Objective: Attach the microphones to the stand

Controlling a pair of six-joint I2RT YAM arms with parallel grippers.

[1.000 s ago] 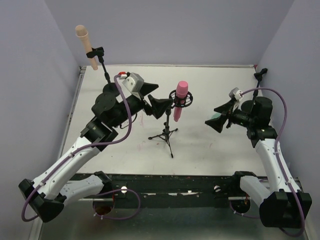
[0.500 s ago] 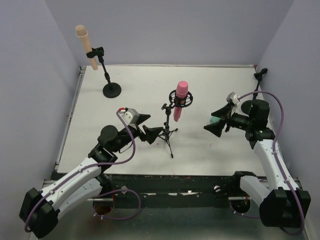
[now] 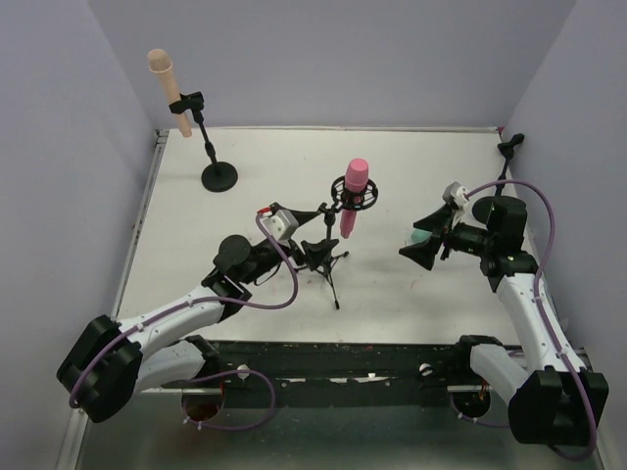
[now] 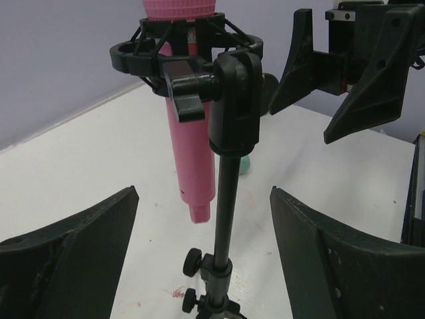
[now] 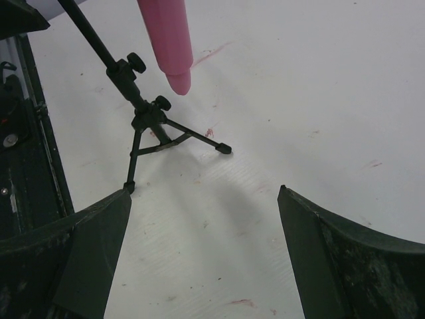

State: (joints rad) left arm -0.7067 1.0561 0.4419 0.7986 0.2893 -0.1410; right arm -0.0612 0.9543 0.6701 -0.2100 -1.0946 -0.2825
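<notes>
The pink microphone (image 3: 355, 184) hangs in the shock mount of the tripod stand (image 3: 329, 262) at mid-table. My left gripper (image 3: 318, 252) is open, its jaws on either side of the tripod pole (image 4: 226, 219) without touching it; the pink microphone (image 4: 190, 143) sits just behind the pole. The peach-beige microphone (image 3: 163, 75) is clipped on the round-base stand (image 3: 218, 177) at the back left. A bit of the teal-green microphone (image 3: 419, 237) shows by my right gripper (image 3: 418, 236), which is open. In the right wrist view, only bare table lies between the jaws of the right gripper (image 5: 204, 191).
A third thin stand (image 3: 508, 149) rises at the back right, its base hidden behind my right arm. Purple walls close in the white table (image 3: 411, 166) on three sides. The tripod's legs (image 5: 149, 136) spread over the table in front of the right gripper.
My left arm came down beside the tripod, then moved in to it, where its jaws now straddle the pole. The right gripper shifted only slightly.
</notes>
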